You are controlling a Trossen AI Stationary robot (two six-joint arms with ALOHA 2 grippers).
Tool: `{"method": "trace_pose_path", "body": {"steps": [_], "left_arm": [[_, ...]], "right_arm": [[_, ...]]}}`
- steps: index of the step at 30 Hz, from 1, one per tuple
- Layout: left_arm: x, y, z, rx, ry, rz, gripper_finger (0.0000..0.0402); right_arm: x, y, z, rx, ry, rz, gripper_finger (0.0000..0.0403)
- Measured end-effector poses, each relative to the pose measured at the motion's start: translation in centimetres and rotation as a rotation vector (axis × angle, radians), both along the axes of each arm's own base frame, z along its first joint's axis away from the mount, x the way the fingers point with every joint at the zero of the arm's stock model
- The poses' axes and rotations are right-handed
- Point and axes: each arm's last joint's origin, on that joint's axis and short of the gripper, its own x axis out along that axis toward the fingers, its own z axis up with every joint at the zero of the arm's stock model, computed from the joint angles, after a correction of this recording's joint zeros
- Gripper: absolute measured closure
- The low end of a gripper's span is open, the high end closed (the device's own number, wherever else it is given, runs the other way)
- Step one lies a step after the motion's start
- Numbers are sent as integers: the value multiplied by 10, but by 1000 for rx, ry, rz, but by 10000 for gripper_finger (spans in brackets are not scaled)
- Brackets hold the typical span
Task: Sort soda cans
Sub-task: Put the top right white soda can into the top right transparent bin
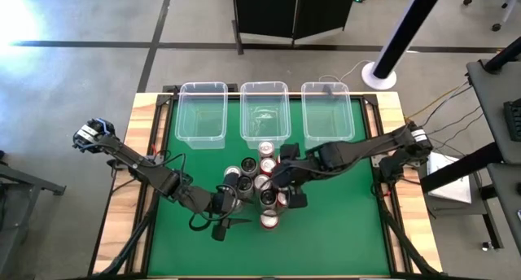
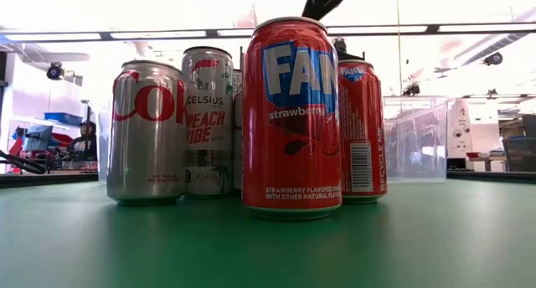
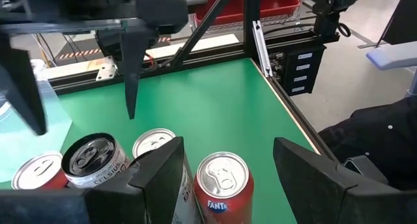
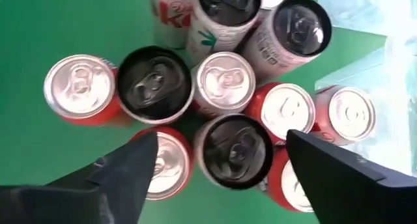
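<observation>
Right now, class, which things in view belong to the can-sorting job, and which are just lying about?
Belong to the job:
- cluster of soda cans
- three clear bins
- left hand, open short of the Fanta can
- right hand, open above the cluster

Lying about:
- cables beside the table

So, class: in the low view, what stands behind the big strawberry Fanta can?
Behind the strawberry Fanta can, a second red Fanta can shows at its right edge. Anything directly behind it is covered.
</observation>
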Motion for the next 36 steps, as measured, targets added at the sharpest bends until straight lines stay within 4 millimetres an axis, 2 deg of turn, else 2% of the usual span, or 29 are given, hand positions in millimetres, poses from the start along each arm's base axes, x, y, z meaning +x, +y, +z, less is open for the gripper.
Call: {"method": "trace_pose_path", "body": {"steps": [6, 19, 36], "left_arm": [[0, 0, -1, -6, 5, 3, 180], [-1, 0, -4, -4, 12, 3, 180], [-1, 0, -3, -8, 5, 3, 180]], "right_arm": [[10, -11, -23, 1, 64, -28, 50], [13, -17, -34, 12, 90, -31, 58], [13, -18, -53, 12, 90, -39, 134]]}}
